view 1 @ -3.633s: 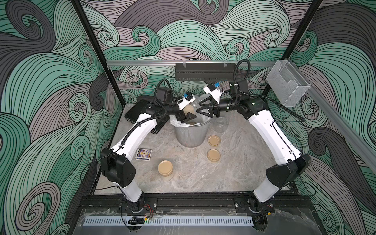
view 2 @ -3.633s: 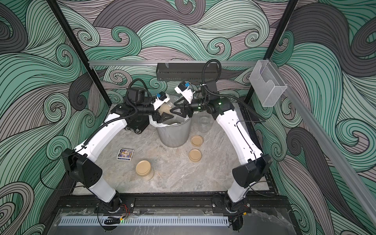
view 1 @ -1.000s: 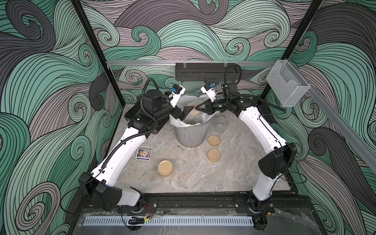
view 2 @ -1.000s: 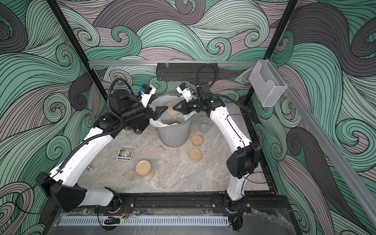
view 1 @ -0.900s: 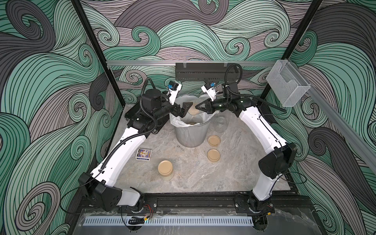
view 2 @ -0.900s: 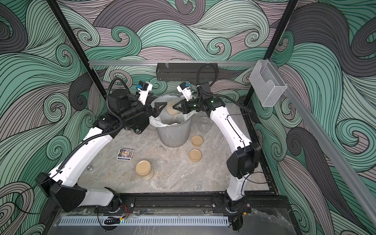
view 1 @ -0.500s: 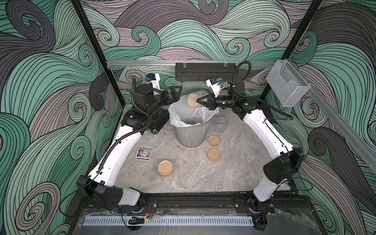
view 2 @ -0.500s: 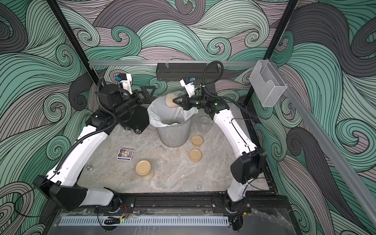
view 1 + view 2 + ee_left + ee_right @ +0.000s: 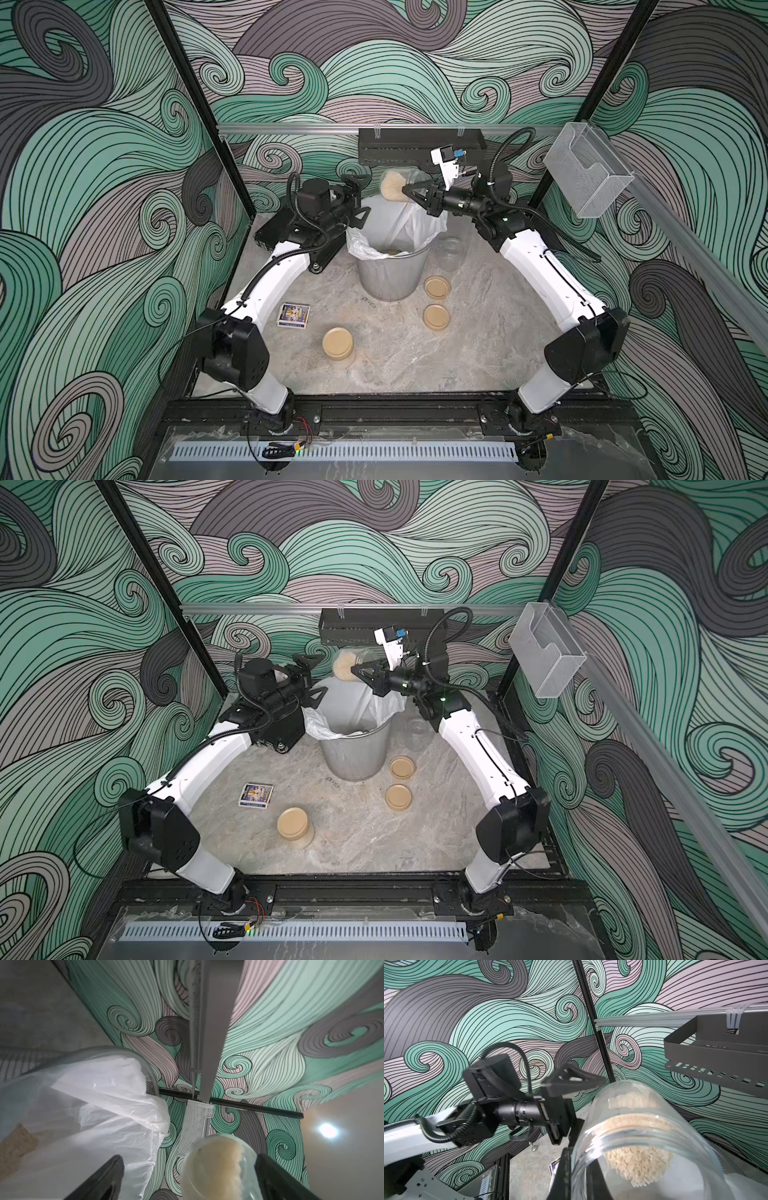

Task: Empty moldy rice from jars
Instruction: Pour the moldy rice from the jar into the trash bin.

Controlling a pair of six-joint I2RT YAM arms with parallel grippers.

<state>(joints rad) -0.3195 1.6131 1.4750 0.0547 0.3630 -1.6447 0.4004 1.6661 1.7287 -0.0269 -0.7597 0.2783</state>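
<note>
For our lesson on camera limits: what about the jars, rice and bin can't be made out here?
- Bin bottom: top views, the liner hides most dumped rice.
- Lidded jar: top views, contents covered from above.
- Held jar: right wrist view, frame edge cuts off its near end.
- Card: top views, print too small to read.

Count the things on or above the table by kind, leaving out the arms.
Jars: 3 (held jar, empty jar, lidded jar)
Loose lids: 2
Wastebasket: 1
Printed box: 1
Total: 7
</note>
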